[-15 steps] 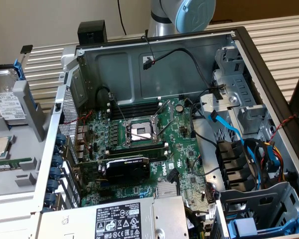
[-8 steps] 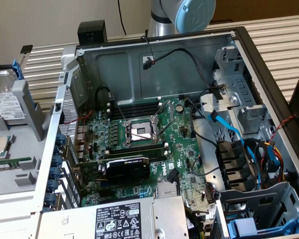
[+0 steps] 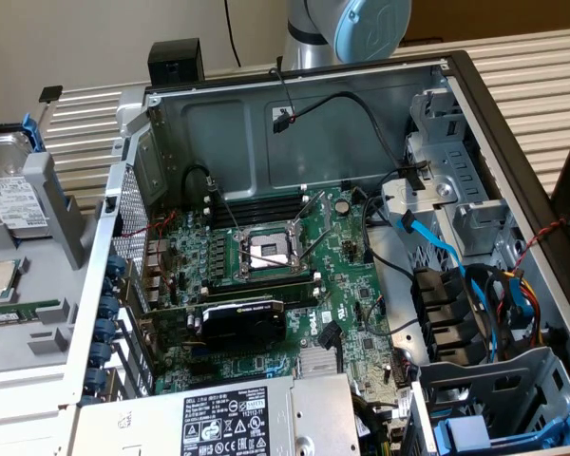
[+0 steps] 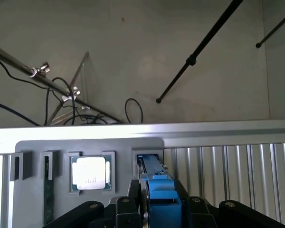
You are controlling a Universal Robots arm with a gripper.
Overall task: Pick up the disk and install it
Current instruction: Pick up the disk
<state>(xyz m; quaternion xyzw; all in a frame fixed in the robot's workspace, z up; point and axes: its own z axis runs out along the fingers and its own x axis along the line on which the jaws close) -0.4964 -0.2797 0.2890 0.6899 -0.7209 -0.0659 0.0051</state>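
A: Our step?
B: Pick-up. Our hand (image 4: 156,186) clasps the disk (image 4: 164,199) by its blue frame; its far end sits in the slot of the grey holder (image 4: 123,161).
A: Freeing it?
B: Calls for a straight pull, we judge.

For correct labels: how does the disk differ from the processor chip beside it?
The disk stands on edge in its slot; the processor chip lies flat in a recess. The disk has a blue frame; the chip has none. The disk is larger than the chip. Both sit in the grey holder.
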